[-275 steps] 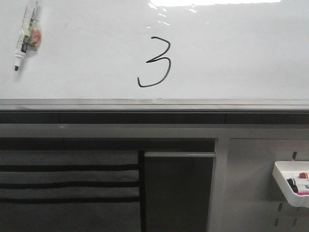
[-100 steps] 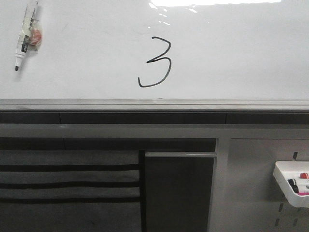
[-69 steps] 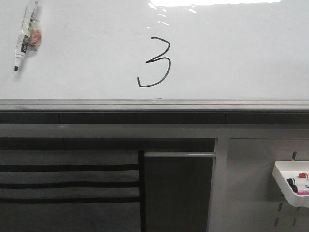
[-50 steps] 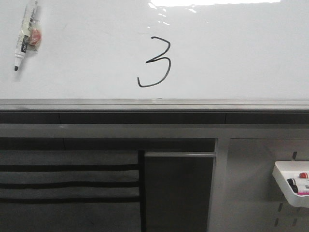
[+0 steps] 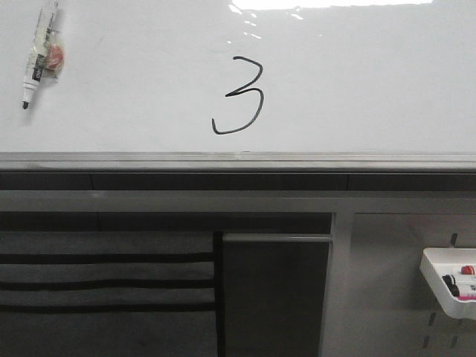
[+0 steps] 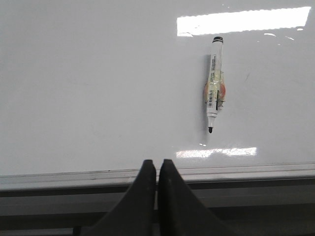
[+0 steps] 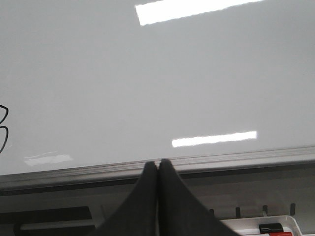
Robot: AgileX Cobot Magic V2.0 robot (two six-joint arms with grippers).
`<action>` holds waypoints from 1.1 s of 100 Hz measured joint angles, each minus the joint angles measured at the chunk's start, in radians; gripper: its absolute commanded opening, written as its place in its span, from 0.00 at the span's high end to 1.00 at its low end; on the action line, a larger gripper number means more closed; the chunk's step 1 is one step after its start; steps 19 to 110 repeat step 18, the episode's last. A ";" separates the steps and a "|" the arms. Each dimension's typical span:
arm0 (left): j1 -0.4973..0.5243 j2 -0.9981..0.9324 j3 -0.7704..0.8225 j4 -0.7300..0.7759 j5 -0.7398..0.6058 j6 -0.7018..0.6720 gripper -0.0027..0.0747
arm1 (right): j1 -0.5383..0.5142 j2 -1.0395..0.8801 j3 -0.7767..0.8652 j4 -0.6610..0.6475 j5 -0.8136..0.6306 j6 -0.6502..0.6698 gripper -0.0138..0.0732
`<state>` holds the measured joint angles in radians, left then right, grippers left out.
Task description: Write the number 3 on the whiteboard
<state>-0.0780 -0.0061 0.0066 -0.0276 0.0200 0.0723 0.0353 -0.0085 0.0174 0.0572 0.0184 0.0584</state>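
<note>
You've got the number 3 [image 5: 239, 97] drawn mid-whiteboard [image 5: 357, 89], just above the grey ledge [image 5: 238, 160]. A marker [image 5: 39, 59] sticks to the board far left. Left gripper [image 6: 157, 164] and right gripper [image 7: 157, 165] both pinched closed, holding nothing.

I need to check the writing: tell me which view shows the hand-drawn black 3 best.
The front view: the hand-drawn black 3 sits whole on the glossy white whiteboard. The right wrist view catches only its edge; the left wrist view shows none.

The right wrist view cuts off most of the number 3 [image 7: 3, 129]; the whiteboard [image 5: 372, 89] overruns every frame.
</note>
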 measured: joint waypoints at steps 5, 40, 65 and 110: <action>0.000 0.000 0.000 0.000 0.000 0.000 0.99 | 0.000 0.000 0.000 0.000 -0.001 0.000 0.92; 0.000 0.000 0.000 0.000 0.000 0.000 0.99 | 0.000 0.000 0.000 0.000 -0.001 0.000 0.92; 0.000 0.000 0.000 0.000 0.000 0.000 0.99 | 0.000 0.000 0.000 0.000 -0.001 0.000 0.92; 0.000 0.000 0.000 0.000 0.000 0.000 0.99 | 0.000 0.000 0.000 0.000 -0.001 0.000 0.92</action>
